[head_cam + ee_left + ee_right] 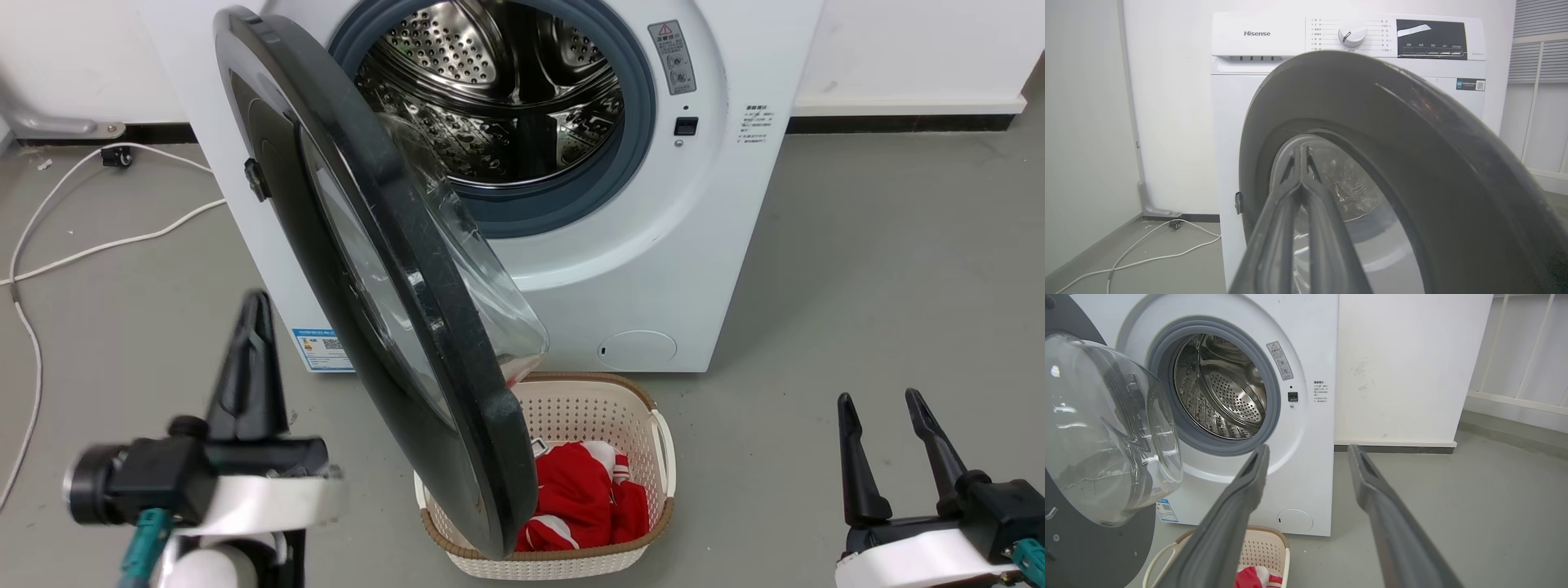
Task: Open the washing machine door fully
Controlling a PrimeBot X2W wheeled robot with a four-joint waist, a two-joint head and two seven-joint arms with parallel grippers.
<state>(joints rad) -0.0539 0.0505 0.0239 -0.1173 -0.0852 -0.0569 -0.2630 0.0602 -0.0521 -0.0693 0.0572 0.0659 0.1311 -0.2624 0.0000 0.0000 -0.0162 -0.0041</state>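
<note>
The white washing machine (pixel 645 245) stands ahead with its steel drum exposed. Its big black door (pixel 392 269) hangs swung out about halfway on its left hinge, edge-on toward me, the clear glass bowl (pixel 1106 428) bulging toward the drum. My left gripper (pixel 255 306) is shut and empty, low at the left, on the door's outer side and a little apart from it. In the left wrist view its closed fingers (pixel 1300 192) point at the door's outer face (pixel 1372 134). My right gripper (pixel 882 404) is open and empty at the lower right, far from the door.
A cream perforated laundry basket (pixel 629 408) with red clothing (pixel 584 490) sits on the grey floor right under the door's free edge. A white cable (pixel 98 245) trails across the floor at the left. Open floor lies to the right of the machine.
</note>
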